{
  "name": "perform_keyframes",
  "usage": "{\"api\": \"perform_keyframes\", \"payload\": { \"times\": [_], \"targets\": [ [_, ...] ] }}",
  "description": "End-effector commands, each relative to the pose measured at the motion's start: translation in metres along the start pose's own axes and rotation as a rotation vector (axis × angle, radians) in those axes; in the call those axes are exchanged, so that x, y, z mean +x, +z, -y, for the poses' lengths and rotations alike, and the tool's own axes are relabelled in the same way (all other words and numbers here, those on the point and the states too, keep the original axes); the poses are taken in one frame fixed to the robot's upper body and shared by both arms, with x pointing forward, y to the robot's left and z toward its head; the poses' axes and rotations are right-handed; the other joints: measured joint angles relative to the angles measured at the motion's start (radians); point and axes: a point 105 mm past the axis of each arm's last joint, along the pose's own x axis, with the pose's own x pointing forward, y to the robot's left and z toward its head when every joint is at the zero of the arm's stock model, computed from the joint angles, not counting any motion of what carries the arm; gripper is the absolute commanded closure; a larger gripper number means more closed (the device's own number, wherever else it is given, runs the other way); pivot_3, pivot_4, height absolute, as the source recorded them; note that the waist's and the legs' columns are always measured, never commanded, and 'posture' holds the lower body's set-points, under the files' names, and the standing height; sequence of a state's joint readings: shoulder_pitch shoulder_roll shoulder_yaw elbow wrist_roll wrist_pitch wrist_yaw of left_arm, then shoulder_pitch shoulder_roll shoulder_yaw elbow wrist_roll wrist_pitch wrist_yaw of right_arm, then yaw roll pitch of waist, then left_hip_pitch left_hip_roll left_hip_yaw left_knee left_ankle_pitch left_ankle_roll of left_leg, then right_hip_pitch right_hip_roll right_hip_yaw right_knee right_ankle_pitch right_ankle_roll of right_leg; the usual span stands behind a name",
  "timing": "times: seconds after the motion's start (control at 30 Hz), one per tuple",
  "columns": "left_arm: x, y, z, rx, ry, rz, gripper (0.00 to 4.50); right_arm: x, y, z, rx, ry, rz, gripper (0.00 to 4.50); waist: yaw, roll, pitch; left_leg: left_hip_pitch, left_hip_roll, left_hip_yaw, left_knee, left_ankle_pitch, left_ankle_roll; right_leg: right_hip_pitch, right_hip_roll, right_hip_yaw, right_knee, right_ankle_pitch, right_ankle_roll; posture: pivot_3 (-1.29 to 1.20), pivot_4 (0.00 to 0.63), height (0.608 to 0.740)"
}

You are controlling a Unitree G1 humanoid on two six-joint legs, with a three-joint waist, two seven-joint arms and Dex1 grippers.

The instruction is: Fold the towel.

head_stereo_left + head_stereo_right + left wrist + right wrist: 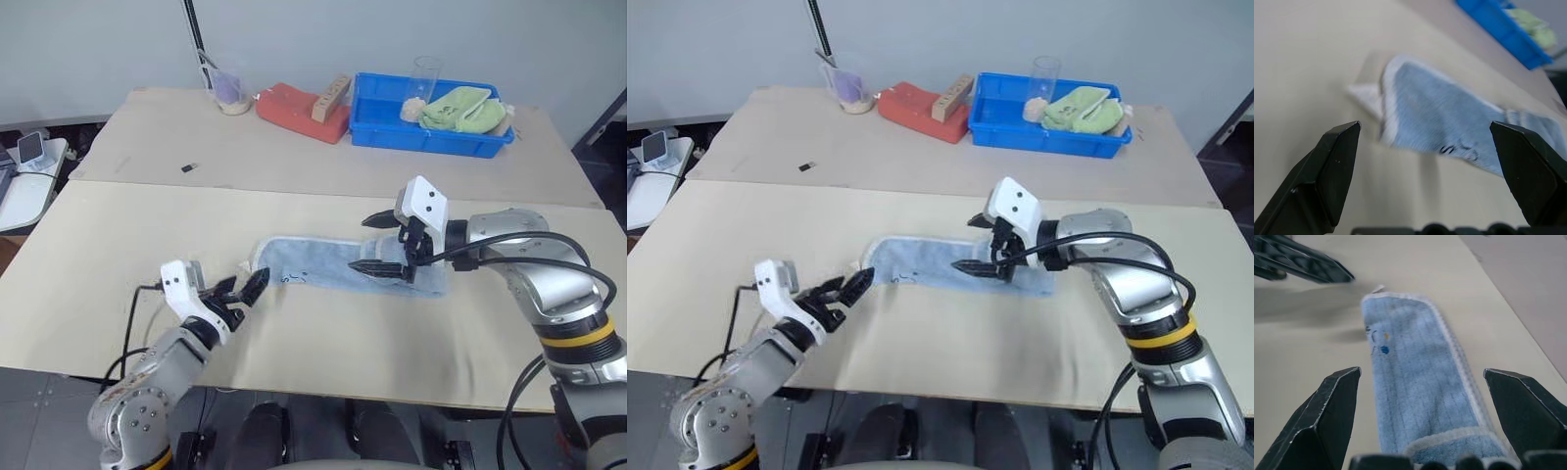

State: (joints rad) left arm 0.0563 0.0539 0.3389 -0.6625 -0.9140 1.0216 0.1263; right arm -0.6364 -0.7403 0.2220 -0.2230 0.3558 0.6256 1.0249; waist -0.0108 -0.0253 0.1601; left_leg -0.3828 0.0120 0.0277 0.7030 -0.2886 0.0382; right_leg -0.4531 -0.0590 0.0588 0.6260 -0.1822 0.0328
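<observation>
Left eye view, nearest zone: the left gripper (245, 287) hovers low over the front table (323, 343), its two black fingers spread apart and holding nothing. It points toward the left end of the towel (323, 264) and sits just beside that end without touching it.

The towel lies flat on the front table, folded into a long narrow strip running left to right. It is light blue terry cloth with a pale hem (1459, 360) along its edges. A small white tag (1365, 94) projects from the left end. In the right wrist view a small dark printed mark (1376, 340) shows near that same end.

The right gripper (380, 243) is positioned above the right portion of the towel, fingers wide apart and empty. In the right wrist view both fingers (1332, 411) stand clear on either side of the strip, with the folded right end below and between them.

Middle zone: a second table (294, 157) adjoins the front table at a straight seam. A small dark object (189, 167) lies on it, well apart from everything else.

Far zone: a blue bin (431, 132) stands at the back right, containing a light green cloth (460, 108) and a clear cup (424, 83). Just left of the bin lies a red object (299, 110) with a wooden block (331, 98) resting on it. Further left stands a clear container (230, 90).
</observation>
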Motion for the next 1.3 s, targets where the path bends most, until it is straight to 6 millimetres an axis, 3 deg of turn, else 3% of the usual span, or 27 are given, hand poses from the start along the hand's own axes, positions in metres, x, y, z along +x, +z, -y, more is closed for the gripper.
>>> {"api": "perform_keyframes", "payload": {
  "times": [0.03,0.2,0.37,0.47,0.67,0.73,0.93,1.03,1.13,1.3],
  "targets": [
    [0.001,-0.006,0.005,-0.028,0.062,-0.025,0.00,-0.009,0.010,-0.001,-0.073,0.054,0.008,0.03,-0.001,0.000,0.000,0.000,0.000,0.000,0.000,0.000,0.000,0.000,0.000,0.000,0.000,0.000,0.000,0.00,0.150,0.714],
    [0.013,-0.019,0.008,-0.099,0.130,-0.073,0.00,-0.013,0.011,-0.002,-0.109,0.105,-0.008,0.03,0.000,0.000,0.000,0.003,-0.003,0.000,0.000,0.000,0.000,0.003,0.000,0.000,-0.001,0.000,0.000,0.00,0.150,0.714],
    [0.031,-0.025,0.009,-0.163,0.167,-0.119,0.00,-0.016,0.015,-0.003,-0.142,0.149,-0.015,0.03,0.002,0.000,0.000,0.015,-0.004,-0.002,-0.003,0.000,0.000,0.018,0.000,-0.002,-0.007,-0.001,0.000,0.00,0.150,0.714],
    [0.039,-0.025,0.011,-0.183,0.165,-0.134,0.84,-0.018,0.016,-0.004,-0.154,0.165,-0.016,0.00,0.003,0.000,0.000,0.016,-0.004,-0.003,-0.004,0.000,0.000,0.021,0.000,-0.004,-0.010,-0.001,0.000,0.00,0.150,0.714],
    [0.054,-0.020,0.020,-0.200,0.131,-0.140,3.77,-0.020,0.018,-0.003,-0.162,0.170,-0.018,0.00,0.012,0.000,0.000,0.015,-0.005,-0.005,-0.004,0.000,0.000,0.022,-0.001,-0.005,-0.013,0.000,0.000,0.00,0.150,0.714],
    [0.055,-0.020,0.020,-0.196,0.125,-0.146,4.48,-0.021,0.018,-0.003,-0.162,0.168,-0.018,0.00,0.014,0.000,0.000,0.014,-0.006,-0.005,-0.004,0.000,0.000,0.022,-0.002,-0.005,-0.014,0.000,0.000,0.00,0.150,0.714],
    [0.058,-0.008,0.019,-0.168,0.109,-0.112,4.48,-0.024,0.019,-0.002,-0.161,0.152,-0.017,0.00,0.016,0.000,0.000,0.014,-0.006,-0.006,-0.004,0.000,0.000,0.022,-0.002,-0.006,-0.014,0.000,0.000,0.00,0.150,0.714],
    [0.057,0.009,0.024,-0.092,0.054,-0.061,4.48,-0.027,0.018,0.000,-0.159,0.132,-0.024,0.00,0.015,0.000,0.000,0.014,-0.006,-0.006,-0.005,0.000,0.000,0.022,-0.002,-0.006,-0.015,0.000,0.000,0.00,0.150,0.714],
    [0.052,0.026,0.044,0.060,-0.110,-0.039,4.48,-0.044,0.014,0.007,-0.145,0.084,-0.058,0.00,0.015,0.000,0.000,0.013,-0.006,-0.006,-0.005,0.000,0.000,0.021,-0.002,-0.007,-0.014,0.000,0.000,0.00,0.150,0.714],
    [0.049,0.029,0.064,0.161,-0.267,-0.074,4.48,-0.061,0.008,0.007,-0.121,0.048,-0.097,0.00,0.015,0.000,0.000,0.013,-0.006,-0.007,-0.006,0.000,-0.001,0.021,-0.002,-0.008,-0.016,0.000,0.000,0.00,0.150,0.714]
  ]
}}
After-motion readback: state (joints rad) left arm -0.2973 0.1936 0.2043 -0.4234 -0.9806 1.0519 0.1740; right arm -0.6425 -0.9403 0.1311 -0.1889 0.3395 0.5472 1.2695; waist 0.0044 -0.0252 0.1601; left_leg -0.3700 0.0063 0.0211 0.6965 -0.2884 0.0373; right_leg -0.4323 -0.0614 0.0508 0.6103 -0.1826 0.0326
